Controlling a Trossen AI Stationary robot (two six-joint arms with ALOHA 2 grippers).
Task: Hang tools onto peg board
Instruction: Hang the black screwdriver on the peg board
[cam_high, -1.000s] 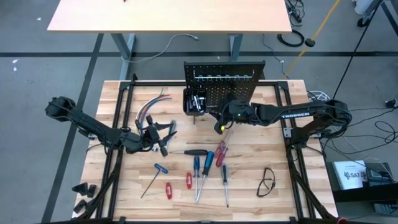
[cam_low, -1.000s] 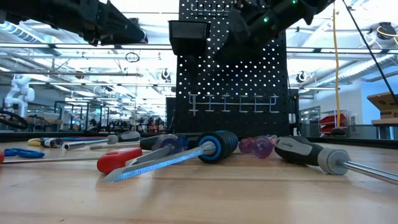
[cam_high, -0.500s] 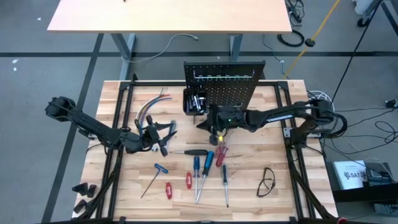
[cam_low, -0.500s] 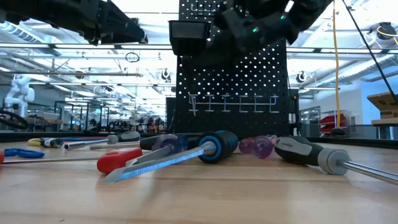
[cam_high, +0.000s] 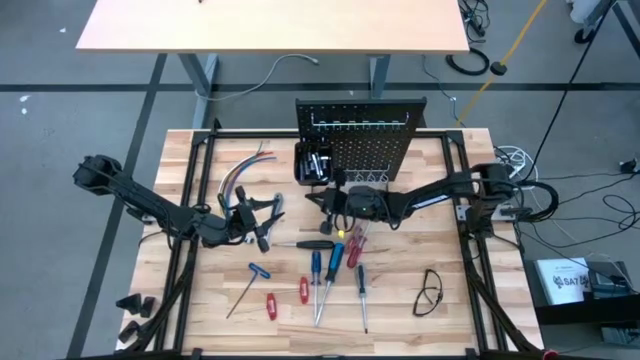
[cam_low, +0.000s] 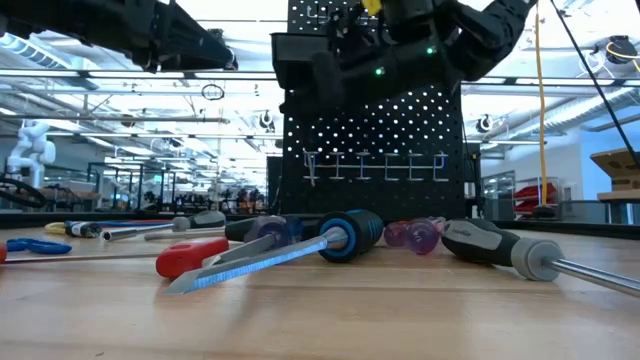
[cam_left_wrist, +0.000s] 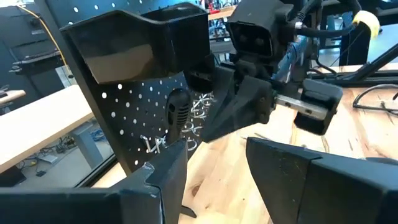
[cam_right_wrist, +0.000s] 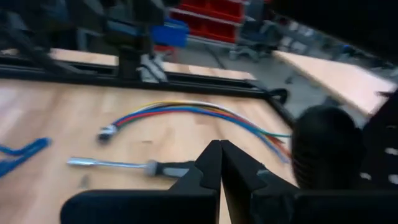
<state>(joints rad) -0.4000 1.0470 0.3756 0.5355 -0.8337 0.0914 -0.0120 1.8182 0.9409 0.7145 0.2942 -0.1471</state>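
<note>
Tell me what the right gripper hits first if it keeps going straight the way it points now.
Probably the black-handled nut driver lying on the table, with the bundle of coloured wires just beyond. The right gripper, jaws shut, aims over both; depth is unclear.

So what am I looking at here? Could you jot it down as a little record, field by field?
Setting: pale wooden table
Board: black upright perforated peg board with metal hooks and a small black bin
Tools: screwdrivers with blue, red and black handles lying flat on the table, one black-handled tool hanging on the board
Other items: bundle of coloured wires; clear safety glasses
Right gripper: shut, empty, raised in front of the board
Left gripper: open, empty, waiting on the left
</note>
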